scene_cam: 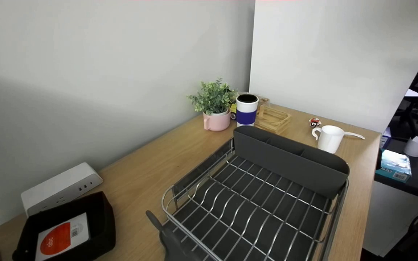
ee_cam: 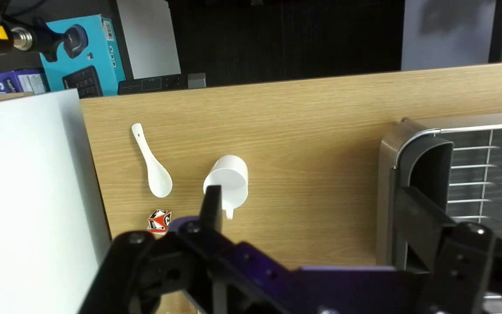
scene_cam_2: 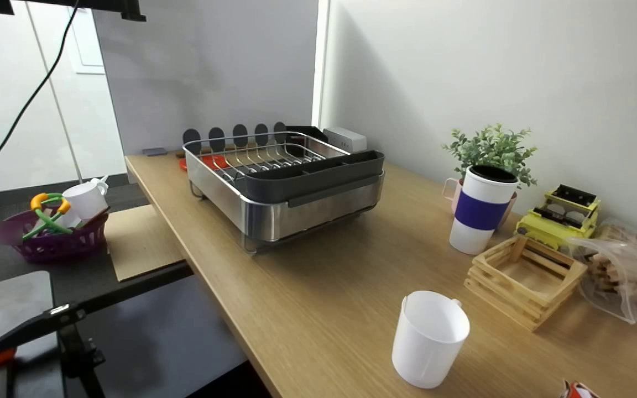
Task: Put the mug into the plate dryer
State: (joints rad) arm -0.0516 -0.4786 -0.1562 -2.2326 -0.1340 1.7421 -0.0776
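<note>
- Light-brown wood-grained table.
- Large rectangular dish rack of silvery metal bars and dark grey trays, standing on it.
- Black two-fingered gripper, its fingers spread wide apart.
- Plain white, ceramic-looking mug, smooth, round-mouthed, white inside and out, with one slim side handle; upright on the table, well apart from the rack.
</note>
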